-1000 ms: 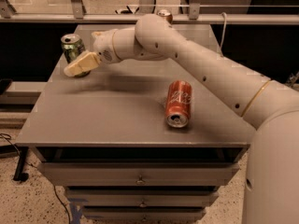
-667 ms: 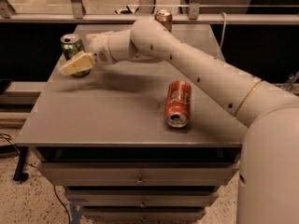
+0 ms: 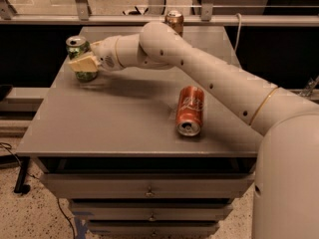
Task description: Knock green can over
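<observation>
The green can (image 3: 79, 48) stands upright at the far left of the grey table (image 3: 119, 118), its silver top showing. My gripper (image 3: 83, 63) reaches in from the right on the white arm and lies across the can's front, covering its middle and touching it.
A red can (image 3: 190, 110) lies on its side at the table's middle right, opening toward the front. A gold-brown can (image 3: 174, 22) stands at the back edge behind my arm. Drawers sit below the tabletop. A rail runs behind the table.
My gripper has moved left and slightly back, from beside the green can to against its front. The can still stands upright. The red can has not moved.
</observation>
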Controlling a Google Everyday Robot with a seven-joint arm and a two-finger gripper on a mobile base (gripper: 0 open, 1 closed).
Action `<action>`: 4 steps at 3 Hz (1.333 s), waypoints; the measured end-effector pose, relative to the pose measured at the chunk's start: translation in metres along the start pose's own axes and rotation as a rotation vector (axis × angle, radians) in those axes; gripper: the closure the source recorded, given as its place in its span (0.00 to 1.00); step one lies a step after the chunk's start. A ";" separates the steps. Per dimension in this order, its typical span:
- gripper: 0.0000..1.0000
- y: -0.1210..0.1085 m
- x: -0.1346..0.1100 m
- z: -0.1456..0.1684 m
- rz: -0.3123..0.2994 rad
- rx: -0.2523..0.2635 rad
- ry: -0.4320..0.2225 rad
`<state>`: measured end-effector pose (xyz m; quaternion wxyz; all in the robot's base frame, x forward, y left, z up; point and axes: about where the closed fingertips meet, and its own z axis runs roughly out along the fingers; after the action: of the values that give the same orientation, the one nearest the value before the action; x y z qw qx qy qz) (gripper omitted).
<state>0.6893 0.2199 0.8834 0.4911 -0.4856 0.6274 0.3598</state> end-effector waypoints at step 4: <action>1.00 -0.047 -0.007 -0.074 -0.198 0.010 0.361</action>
<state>0.7149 0.1409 0.9106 0.4062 -0.5992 0.6560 0.2137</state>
